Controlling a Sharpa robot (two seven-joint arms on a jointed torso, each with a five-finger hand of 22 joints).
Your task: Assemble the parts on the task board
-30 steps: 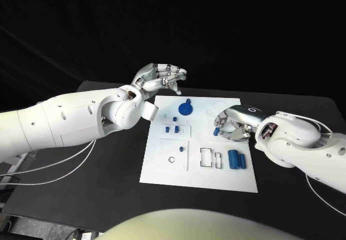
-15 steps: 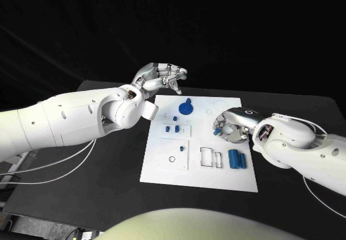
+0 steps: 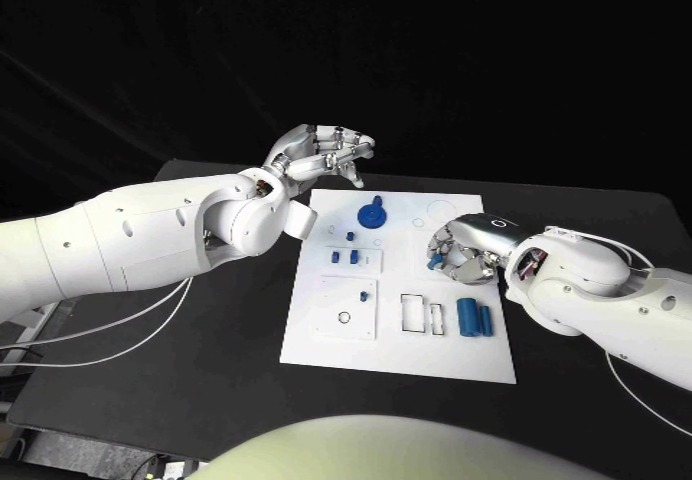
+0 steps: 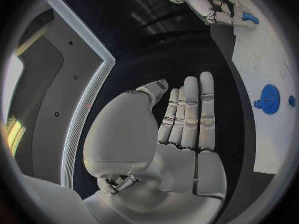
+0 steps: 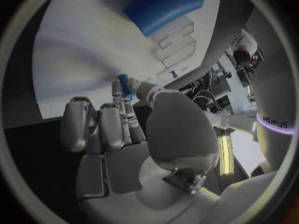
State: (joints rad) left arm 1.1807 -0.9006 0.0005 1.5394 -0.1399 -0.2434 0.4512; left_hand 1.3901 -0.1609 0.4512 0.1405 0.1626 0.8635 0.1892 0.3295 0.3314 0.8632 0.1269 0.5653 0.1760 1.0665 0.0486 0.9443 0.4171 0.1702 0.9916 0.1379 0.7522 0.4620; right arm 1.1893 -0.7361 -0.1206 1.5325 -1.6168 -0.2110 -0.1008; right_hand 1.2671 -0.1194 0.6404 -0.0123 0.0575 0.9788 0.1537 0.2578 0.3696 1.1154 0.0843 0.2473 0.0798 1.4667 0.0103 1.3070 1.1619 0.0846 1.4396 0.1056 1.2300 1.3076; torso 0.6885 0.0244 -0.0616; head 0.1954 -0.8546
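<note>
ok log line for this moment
left hand: open, raised off board | right hand: pinching small blue peg over white task board

Looks like lab: my black table (image 3: pixel 173 360) against dark backdrop, white task board (image 3: pixel 418 345) at frame centre, grey panelled wall (image 4: pixel 47 69) at left of my left wrist view.

Parts (image 3: pixel 473 318) on task board (image 3: pixel 361 345), mid-table (image 3: pixel 173 380)

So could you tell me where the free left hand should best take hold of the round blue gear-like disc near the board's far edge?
Probably at the round blue gear-like disc's rim, from above: it lies flat on the white task board, offering no side grip.
</note>
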